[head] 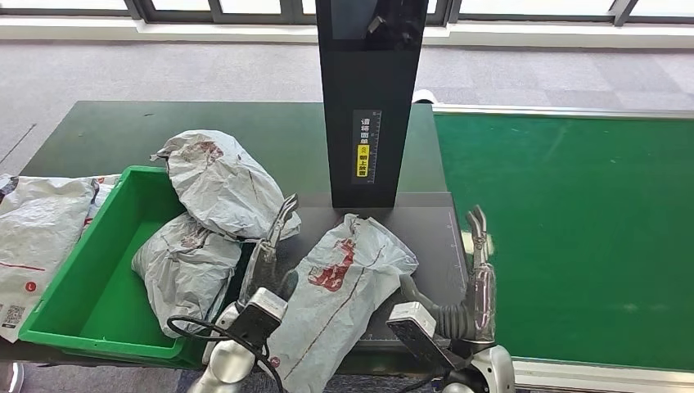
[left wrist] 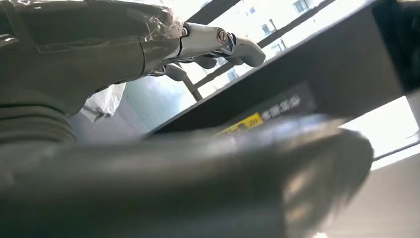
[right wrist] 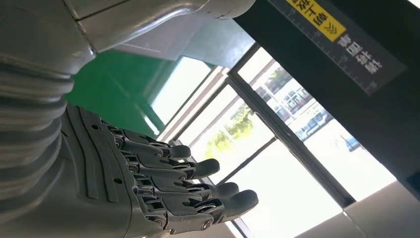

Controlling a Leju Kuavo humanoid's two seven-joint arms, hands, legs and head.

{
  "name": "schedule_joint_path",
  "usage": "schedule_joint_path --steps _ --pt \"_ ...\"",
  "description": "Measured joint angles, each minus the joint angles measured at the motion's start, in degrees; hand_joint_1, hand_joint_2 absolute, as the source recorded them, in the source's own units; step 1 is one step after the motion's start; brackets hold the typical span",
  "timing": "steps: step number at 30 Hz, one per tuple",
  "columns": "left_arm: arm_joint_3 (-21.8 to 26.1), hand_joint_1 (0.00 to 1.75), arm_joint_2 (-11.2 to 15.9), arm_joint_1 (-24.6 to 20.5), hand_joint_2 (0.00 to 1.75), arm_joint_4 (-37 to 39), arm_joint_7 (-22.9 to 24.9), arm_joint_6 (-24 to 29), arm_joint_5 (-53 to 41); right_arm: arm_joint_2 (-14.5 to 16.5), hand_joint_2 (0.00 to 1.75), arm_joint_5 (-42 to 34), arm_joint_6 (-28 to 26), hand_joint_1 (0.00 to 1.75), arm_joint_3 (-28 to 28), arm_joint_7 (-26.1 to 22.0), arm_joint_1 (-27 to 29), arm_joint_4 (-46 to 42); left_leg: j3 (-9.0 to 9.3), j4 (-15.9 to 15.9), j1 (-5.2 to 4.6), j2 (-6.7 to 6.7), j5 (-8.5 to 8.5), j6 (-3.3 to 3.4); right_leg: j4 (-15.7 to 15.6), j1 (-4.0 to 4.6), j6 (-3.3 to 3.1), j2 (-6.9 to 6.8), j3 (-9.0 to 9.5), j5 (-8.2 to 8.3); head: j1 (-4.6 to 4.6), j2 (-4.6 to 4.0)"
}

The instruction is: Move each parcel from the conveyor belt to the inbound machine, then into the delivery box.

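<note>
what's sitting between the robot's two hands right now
In the head view, a grey parcel with red print lies on the dark platform between the left hand and the right hand, in front of the black scanner column.

Crinkled grey plastic parcel [head: 340, 282]; glossy green plastic bin [head: 90, 303].

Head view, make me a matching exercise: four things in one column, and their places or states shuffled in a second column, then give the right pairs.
Things:
1. parcel with red print
2. green bin
3. right hand
4. conveyor belt

Places or states:
A. bare green surface at the right
B. lying on the scanner platform below the black column
C. holds two grey parcels, at the left
D. open, holding nothing, raised beside the platform

Pairs: 1-B, 2-C, 3-D, 4-A
</note>
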Motion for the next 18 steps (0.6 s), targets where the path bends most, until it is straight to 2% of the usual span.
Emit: schedule_joint_path --steps 5,11,18 --pt "-4.4 0.0 0.7 -1.5 1.75 4.5 4.8 3.0 -17.5 -0.2 1.75 -1.9 -1.2 0.0 0.0 -2.6 1.4 -2.0 0.0 0.0 -0.01 -0.01 0.0 0.0 0.0 -0.01 0.0 0.0 0.02 0.0 0.01 0.0" --pt "-8.8 0.0 0.8 -5.2 1.75 14.5 13.4 7.0 -31.7 -0.6 1.75 -2.7 -1.3 0.0 0.1 -4.1 2.0 -3.3 0.0 0.0 -0.01 0.0 0.0 0.01 0.0 -0.02 0.04 -0.01 0.02 0.03 0.01 0.0" --pt "-10.8 0.0 0.8 -7.2 1.75 22.9 16.6 7.7 -36.9 -0.9 1.75 -2.9 -1.1 0.0 0.2 -4.1 2.2 -3.9 0.0 0.0 0.0 0.01 0.02 -0.01 0.0 0.0 0.03 0.0 0.02 0.03 0.01 0.0"
